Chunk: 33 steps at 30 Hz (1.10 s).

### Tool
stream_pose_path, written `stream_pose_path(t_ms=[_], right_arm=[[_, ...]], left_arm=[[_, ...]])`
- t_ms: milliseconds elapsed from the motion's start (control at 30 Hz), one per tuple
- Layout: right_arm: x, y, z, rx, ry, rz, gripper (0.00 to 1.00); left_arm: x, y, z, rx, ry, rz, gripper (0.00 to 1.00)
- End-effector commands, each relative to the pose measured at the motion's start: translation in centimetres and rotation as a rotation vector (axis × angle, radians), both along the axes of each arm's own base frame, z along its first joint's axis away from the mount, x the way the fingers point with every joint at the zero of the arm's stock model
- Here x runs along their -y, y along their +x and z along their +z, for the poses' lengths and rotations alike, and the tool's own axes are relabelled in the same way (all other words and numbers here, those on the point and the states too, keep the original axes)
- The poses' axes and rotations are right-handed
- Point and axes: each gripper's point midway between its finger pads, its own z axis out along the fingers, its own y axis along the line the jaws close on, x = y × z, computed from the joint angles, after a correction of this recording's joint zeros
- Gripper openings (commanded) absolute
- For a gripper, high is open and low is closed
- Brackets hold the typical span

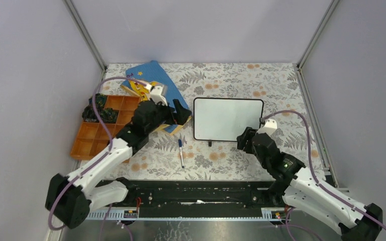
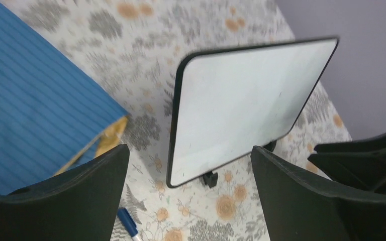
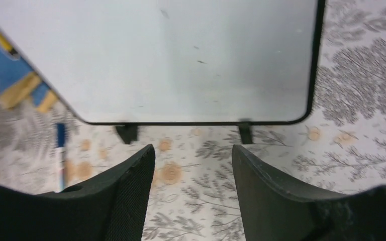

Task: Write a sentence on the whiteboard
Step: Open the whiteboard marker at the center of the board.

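Observation:
The whiteboard [image 1: 228, 119] [image 2: 241, 100] [image 3: 181, 60] stands mid-table, black-framed with little feet. Its face is plain white with faint specks; no sentence is in view on it. A blue-capped marker [image 1: 181, 153] [image 2: 128, 226] [image 3: 60, 145] lies loose on the cloth near the board's near-left corner. My left gripper [image 1: 181, 114] [image 2: 189, 150] hangs wide open just left of the board, nothing between its fingers. My right gripper [image 1: 245, 139] [image 3: 192, 148] stands open and empty at the board's near-right edge, above the cloth.
A blue picture book [image 1: 153, 75] [image 2: 30, 100] lies under and behind the left arm. An orange compartment tray [image 1: 100, 133] with dark items [image 1: 100, 113] sits at the left. Grey walls and metal rails close in the floral tablecloth [image 1: 231, 75] on three sides.

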Motion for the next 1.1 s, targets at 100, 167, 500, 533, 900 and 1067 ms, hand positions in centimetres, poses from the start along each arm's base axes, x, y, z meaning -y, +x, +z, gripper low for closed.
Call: stream_pose_path(t_ms=[100, 167, 500, 533, 900, 1067], right_arm=[[-4.9, -1.1, 5.2, 0.06, 0.056, 0.272, 0.6], [-6.7, -1.3, 5.8, 0.1, 0.024, 0.306, 0.6], [-19.8, -3.5, 3.6, 0.063, -0.084, 0.418, 0.62], [-20.8, -3.7, 3.4, 0.057, -0.083, 0.42, 0.62], [-28.6, -4.1, 0.0, -0.116, -0.164, 0.46, 0.59], [-28.9, -4.1, -3.0, -0.219, -0.202, 0.464, 0.54]], left_arm=[[-6.5, -1.0, 4.8, 0.176, 0.133, 0.206, 0.99], [-7.7, -1.6, 4.5, 0.175, 0.159, 0.24, 0.99], [-13.9, -2.6, 5.3, 0.22, 0.125, 0.545, 0.99], [-14.4, -2.8, 5.5, 0.219, 0.123, 0.574, 0.99], [-19.4, -5.0, 8.5, 0.299, 0.059, 0.795, 0.99], [-20.5, -5.7, 9.2, 0.348, 0.048, 0.825, 0.99]])
